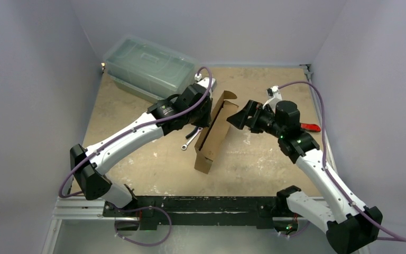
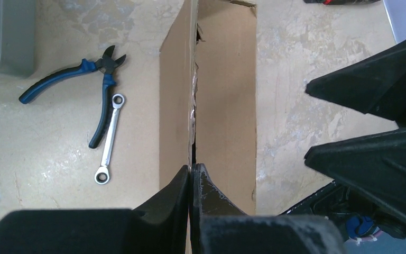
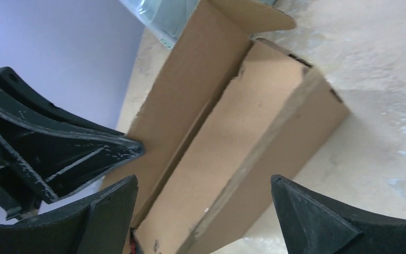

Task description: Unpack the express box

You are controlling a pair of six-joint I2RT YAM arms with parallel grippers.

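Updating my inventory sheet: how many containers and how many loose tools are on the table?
Containers: 2, the express box and plastic container
Tools: 2, the pliers and wrench
Unidentified red-and-black item: 1
Total: 5

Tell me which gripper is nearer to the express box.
Left. The left gripper is shut on the raised lid of the express box; the right gripper stands open, apart from the box on its right side.

Wrench [image 1: 190, 141] left of express box [image 1: 214, 135]
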